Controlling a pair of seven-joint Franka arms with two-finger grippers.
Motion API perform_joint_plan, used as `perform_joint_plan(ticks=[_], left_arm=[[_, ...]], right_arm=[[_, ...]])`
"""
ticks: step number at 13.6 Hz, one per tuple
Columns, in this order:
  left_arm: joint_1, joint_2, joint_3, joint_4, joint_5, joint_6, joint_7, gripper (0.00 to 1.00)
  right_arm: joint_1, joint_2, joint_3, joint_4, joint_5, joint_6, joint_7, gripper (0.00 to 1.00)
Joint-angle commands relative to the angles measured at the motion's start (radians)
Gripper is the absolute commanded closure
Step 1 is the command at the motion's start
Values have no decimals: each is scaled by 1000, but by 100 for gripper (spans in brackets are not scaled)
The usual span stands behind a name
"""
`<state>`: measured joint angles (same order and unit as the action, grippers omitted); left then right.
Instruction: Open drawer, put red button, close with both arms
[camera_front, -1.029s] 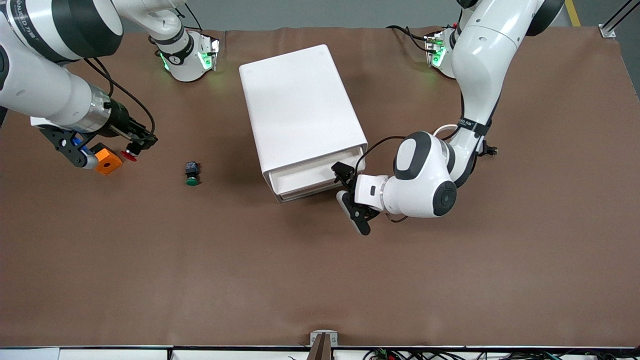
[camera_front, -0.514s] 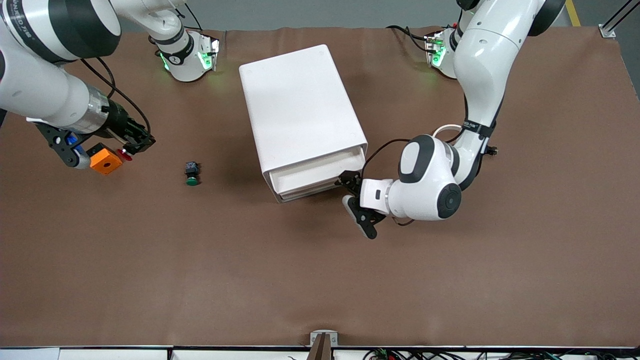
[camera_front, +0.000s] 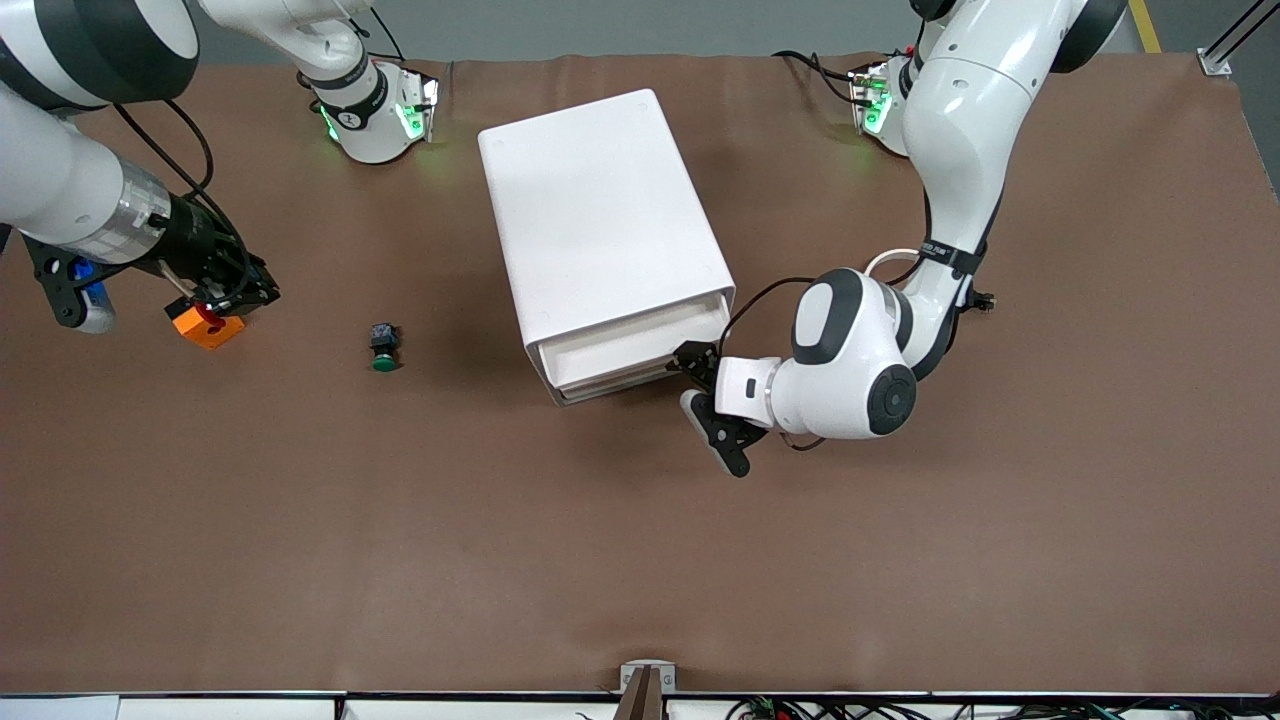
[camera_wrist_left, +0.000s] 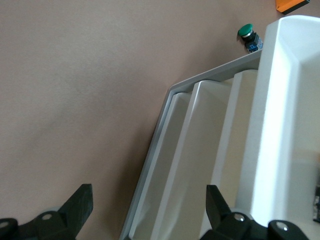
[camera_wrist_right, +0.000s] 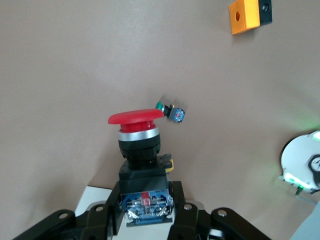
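R gripper (camera_front: 215, 305) up at the right arm's end of the worktop (camera_front: 640, 560), hanging over the orange box (camera_front: 207, 328). It's clamped tight on the red button (camera_wrist_right: 136, 118): right wrist view shows fingers (camera_wrist_right: 107, 212) pinching the black body low down, red cap pointing away from the wrist. In front view just a speck of red shows under the gripper, right above the orange box.

Next along, toward the middle: green button (camera_front: 383, 350) lying on its side on the bare worktop, well apart from the orange box, between it and the cabinet.

Centre: white drawer cabinet (camera_front: 600, 225), set at an angle, drawer fronts facing the front camera. Top drawer (camera_front: 630, 345) looks pulled well out; can't tell more than that. No button in it.

Then the L gripper (camera_front: 700, 388), low, at the cabinet's front corner nearest the left arm's end. Fingers spread as wide as they go, holding nothing. Left wrist view: one fingertip (camera_wrist_left: 80, 200) over bare worktop, the other (camera_wrist_left: 215, 200) in front of the drawer fronts, the frame edge between them. Contact w/ the drawer: can't tell. L arm (camera_front: 940, 200) bends down from its base to that corner.
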<state>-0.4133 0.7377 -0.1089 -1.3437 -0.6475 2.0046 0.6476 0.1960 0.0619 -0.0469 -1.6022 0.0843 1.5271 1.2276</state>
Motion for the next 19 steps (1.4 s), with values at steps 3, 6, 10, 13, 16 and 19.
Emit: perform_joint_plan(ticks=[3,6,10,13,16,19], left_arm=[[-47,-17,-3,-9,16,8,-59,0],[-76,-18,-3,-9,14,8,-83,0],[-81,-17,-2,-12,17,3,-83,0],[-76,-3,-2,-9,16,3,-68,0],[-70,14,-3,-14,8,-6,-72,0],[-48,34,-3,-11,3,-47,-60,0]], right_arm=[[2,3,15,19,15,-4,50,100],[9,3,16,27,17,1,67,100],[58,4,16,30,17,61,176,100],[89,9,16,47,17,76,262,100],[131,31,16,88,15,77,337,100],[181,85,16,139,11,77,470,100]])
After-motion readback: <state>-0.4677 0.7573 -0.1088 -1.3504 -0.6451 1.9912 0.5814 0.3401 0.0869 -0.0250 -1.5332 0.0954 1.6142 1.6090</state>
